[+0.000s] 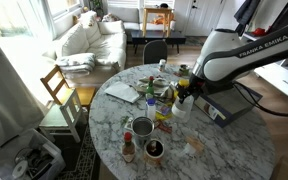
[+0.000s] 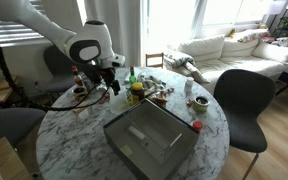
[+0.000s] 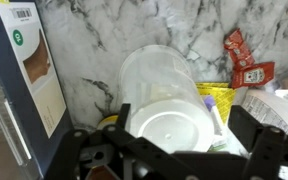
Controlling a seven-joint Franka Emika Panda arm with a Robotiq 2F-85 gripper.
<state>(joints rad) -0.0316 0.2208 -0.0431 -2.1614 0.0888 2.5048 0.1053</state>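
1. White-cased, with black joints: reaches out over the round marble counter [image 1: 234, 140] in both exterior views, elbow raised, forearm sloping down, wrist turned straight downward.
2. Carries the gripper [image 1: 184, 93] low over the clutter near the counter's middle, close to a grey bin [image 2: 174, 119] that stands on the same surface.
3. Spread wide, jaws fully apart, nothing clamped between them. Shows black fingers [image 3: 89, 160] at either side along the bottom of the wrist view.
4. Hovers directly above a clear plastic cup [image 3: 169, 100]. Cannot tell whether any part touches it.
5. As for that cup: stands on the counter in line with the gap between the fingers, long axis roughly vertical and aimed up at the wrist camera, tipped slightly toward the top of that view. Turns a round white face to the lens, though cannot tell whether mouth or base.
6. Around the cup: overlaps a yellow packet [image 3: 216, 97] at one side, with red ketchup packets [image 3: 246, 62] near beyond that. On the opposite side, near it, a dark-edged carton [image 3: 29, 75] bearing a barcode.
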